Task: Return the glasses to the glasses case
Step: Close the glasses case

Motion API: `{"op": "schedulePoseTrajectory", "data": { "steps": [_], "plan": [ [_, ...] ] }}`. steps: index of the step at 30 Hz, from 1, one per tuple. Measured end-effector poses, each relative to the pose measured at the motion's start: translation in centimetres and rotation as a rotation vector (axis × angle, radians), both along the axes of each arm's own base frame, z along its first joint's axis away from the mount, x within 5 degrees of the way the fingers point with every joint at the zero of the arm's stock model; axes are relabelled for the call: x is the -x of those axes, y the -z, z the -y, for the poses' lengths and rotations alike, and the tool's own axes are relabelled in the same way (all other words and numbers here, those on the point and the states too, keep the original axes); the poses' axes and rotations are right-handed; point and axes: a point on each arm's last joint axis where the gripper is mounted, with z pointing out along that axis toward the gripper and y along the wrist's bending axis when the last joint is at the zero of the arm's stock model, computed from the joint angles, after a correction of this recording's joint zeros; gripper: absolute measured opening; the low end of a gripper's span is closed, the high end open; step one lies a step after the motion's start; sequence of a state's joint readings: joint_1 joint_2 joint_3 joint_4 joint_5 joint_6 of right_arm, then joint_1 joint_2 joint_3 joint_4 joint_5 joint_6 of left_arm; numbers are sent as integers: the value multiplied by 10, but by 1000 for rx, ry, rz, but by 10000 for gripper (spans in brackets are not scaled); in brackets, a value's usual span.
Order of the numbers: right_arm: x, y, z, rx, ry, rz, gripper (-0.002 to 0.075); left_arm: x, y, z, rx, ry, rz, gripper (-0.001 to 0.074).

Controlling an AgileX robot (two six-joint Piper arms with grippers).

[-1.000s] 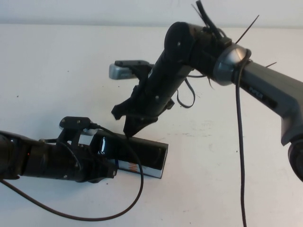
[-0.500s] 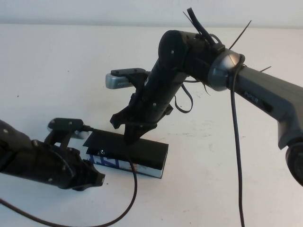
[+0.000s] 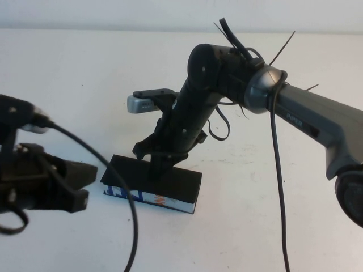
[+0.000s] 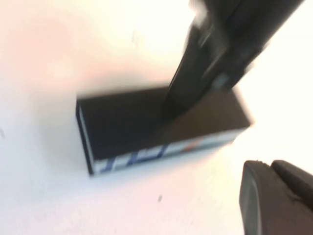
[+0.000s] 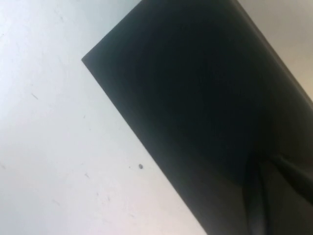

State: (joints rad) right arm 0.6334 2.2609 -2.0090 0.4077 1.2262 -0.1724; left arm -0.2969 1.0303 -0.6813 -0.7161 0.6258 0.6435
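High view shows the glasses case [image 3: 152, 186] lying flat, lid up, at about 6 o'clock on the white surface [image 3: 79, 73], glasses unseen. It looks a stiff, light box with a smooth lid; I'd grip its long sides. My right pincer [image 3: 160, 160] presses its lid, fingers together; my left pincer [image 3: 79, 184] hangs at 9 o'clock, spread and empty.

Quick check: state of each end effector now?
Left end effector: open, empty, beside the glasses case.
Right end effector: shut, pressing on the case lid.

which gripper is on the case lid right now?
The right gripper: its tip presses down on the glasses case lid, which lies flat. The left gripper sits off the case's left end, apart from it.
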Motion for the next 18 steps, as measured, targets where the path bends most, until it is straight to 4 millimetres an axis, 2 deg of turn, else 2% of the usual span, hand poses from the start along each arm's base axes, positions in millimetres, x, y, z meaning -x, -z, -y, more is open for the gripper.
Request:
{"op": "schedulePoseTrajectory", "data": {
  "steps": [5,12,15,18],
  "plan": [
    [2,4,-4,7,-10,-5,-8,34,-33,-10,60,-7,165,-4],
    [3,3,-4,7,-11,-2,-8,74,-58,-23,89,-1,347,-4],
    [6,-10,-3,-6,-14,22,-8,87,-63,-31,62,-17,425,-4],
    [11,-40,3,-30,-17,86,-8,101,-64,-42,48,-84,519,-4]
  ]
}}
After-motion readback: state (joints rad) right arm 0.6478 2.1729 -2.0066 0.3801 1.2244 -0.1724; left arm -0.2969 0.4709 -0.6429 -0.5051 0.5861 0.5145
